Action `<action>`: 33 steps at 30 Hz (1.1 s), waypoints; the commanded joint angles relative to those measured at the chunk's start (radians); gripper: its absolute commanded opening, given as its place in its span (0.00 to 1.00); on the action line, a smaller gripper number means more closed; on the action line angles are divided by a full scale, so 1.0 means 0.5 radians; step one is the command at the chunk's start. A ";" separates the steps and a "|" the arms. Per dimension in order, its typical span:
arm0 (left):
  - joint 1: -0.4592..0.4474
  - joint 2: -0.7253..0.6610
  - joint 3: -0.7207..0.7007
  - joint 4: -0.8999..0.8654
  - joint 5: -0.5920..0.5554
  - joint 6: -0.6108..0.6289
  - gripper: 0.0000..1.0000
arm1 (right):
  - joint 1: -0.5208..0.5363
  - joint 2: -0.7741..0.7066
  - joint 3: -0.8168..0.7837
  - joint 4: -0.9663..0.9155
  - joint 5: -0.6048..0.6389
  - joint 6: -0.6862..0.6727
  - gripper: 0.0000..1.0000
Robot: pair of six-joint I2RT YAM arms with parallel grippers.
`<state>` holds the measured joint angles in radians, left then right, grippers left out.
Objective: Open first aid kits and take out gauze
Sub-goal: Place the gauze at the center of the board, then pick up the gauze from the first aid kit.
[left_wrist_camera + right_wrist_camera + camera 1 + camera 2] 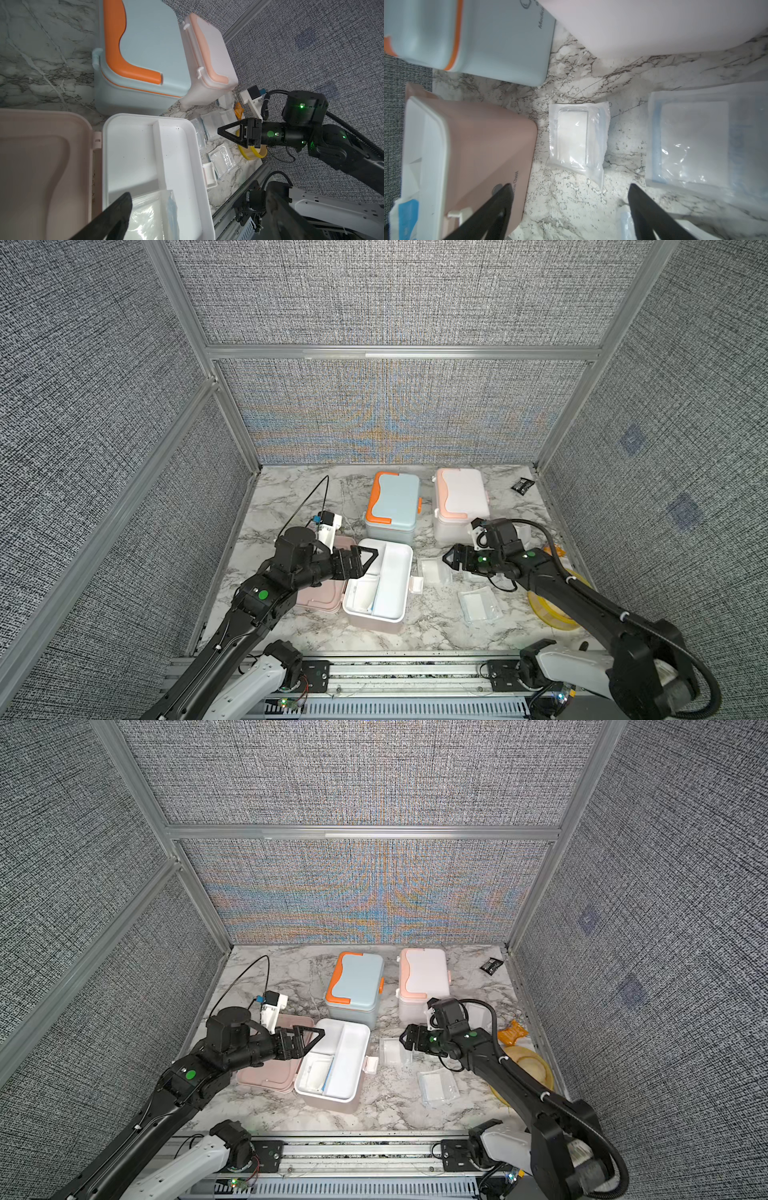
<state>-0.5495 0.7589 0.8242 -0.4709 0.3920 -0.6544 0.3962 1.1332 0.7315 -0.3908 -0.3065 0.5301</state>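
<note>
Now the right gripper [570, 187] hangs spread wide, empty. The gauze [577, 141], a flat white pad in clear wrap, lies mid-frame on the marble table [623, 62], just beside the open pink kit [483, 145]. Left gripper [368, 562] over that kit: open, empty.

In the right wrist view, the cut-off letters "Medici" are seen printed on the side wall of the light blue kit [500, 41], and the word "Chest", preceded by letters too unclear to be read, on the pink kit [483, 141].
</note>
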 commanded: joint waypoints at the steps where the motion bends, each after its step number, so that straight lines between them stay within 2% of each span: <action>1: -0.004 -0.091 0.025 -0.021 -0.045 0.029 1.00 | 0.044 -0.202 0.006 -0.133 -0.067 0.041 0.97; 5: -0.004 -0.233 0.020 -0.098 -0.158 0.073 1.00 | 0.180 -0.438 0.070 -0.253 -0.048 0.108 0.99; 8: -0.004 -0.272 0.005 -0.182 -0.238 0.105 1.00 | 0.353 -0.505 0.115 -0.248 0.017 0.191 0.99; 12: -0.003 -0.240 -0.068 -0.196 -0.282 0.121 1.00 | 0.682 -0.403 0.231 -0.199 0.179 0.259 0.99; 16: -0.001 -0.155 -0.158 -0.118 -0.295 0.115 1.00 | 0.953 -0.159 0.386 -0.152 0.340 0.323 0.98; 21: 0.016 -0.058 -0.267 -0.030 -0.367 0.078 1.00 | 1.205 0.146 0.620 -0.156 0.533 0.390 0.87; 23: 0.046 -0.028 -0.290 -0.041 -0.409 0.028 1.00 | 1.281 0.258 0.680 -0.136 0.578 0.431 0.79; 28: 0.114 -0.036 -0.356 0.024 -0.345 -0.016 1.00 | 1.404 0.478 0.774 -0.083 0.630 0.525 0.65; 33: 0.160 -0.081 -0.387 0.010 -0.306 -0.022 1.00 | 1.464 0.639 0.823 -0.007 0.620 0.613 0.57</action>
<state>-0.4763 0.7292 0.6346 -0.4881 0.2192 -0.6559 1.1187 1.4307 1.1343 -0.4297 -0.0151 0.7929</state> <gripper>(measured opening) 0.997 0.591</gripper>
